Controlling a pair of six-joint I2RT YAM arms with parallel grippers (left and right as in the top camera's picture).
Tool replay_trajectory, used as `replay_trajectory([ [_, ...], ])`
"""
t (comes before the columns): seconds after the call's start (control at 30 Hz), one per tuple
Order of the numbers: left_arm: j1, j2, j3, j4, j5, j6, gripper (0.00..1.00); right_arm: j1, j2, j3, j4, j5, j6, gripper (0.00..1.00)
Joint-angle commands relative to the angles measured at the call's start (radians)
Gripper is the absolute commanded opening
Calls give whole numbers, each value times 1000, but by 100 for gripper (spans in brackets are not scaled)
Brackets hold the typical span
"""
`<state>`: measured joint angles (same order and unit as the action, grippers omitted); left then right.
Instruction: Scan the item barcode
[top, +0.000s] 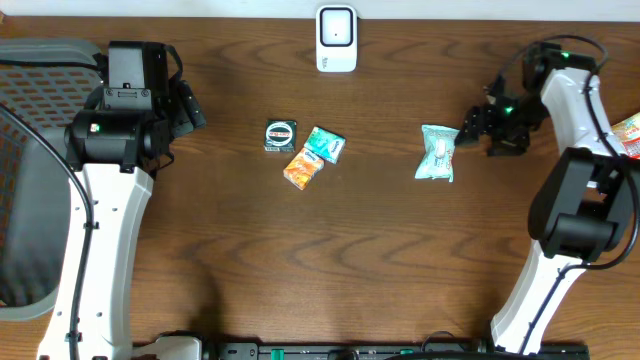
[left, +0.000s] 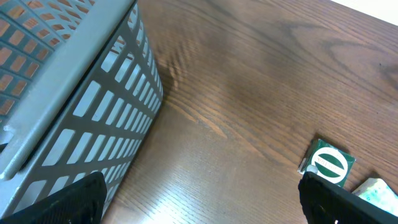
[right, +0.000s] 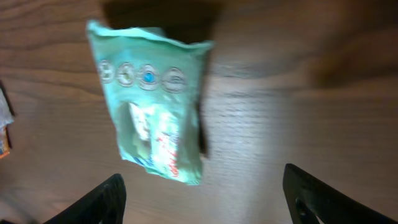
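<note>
Brown wood table, with a white scanner (top: 336, 38) at the far edge. A green packet (top: 438, 152) lies flat on the wood, just in front of the right claw (right: 204, 186). That claw is partly open and holds nothing. The left claw (left: 205, 200) is wide open and empty, beside a grey basket (left: 74, 93). The packet looks soft, light, crinkly and a bit slippery, so I would pinch a flat sealed end, not the puffy middle
</note>
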<state>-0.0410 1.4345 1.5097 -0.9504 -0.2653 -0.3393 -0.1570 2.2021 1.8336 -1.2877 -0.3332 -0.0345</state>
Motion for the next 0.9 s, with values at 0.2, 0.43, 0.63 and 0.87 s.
replay_trajectory([
  [0.2, 3, 4, 3, -4, -13, 13, 98, 134, 3, 9, 67, 58, 23, 73],
  [0.43, 3, 4, 3, -4, -13, 13, 98, 226, 3, 9, 59, 297, 94, 66],
  [0.63, 3, 4, 3, -4, -13, 13, 98, 314, 3, 9, 55, 614, 211, 64],
  [0.87, 3, 4, 3, -4, -13, 13, 98, 447, 3, 9, 74, 671, 222, 64],
])
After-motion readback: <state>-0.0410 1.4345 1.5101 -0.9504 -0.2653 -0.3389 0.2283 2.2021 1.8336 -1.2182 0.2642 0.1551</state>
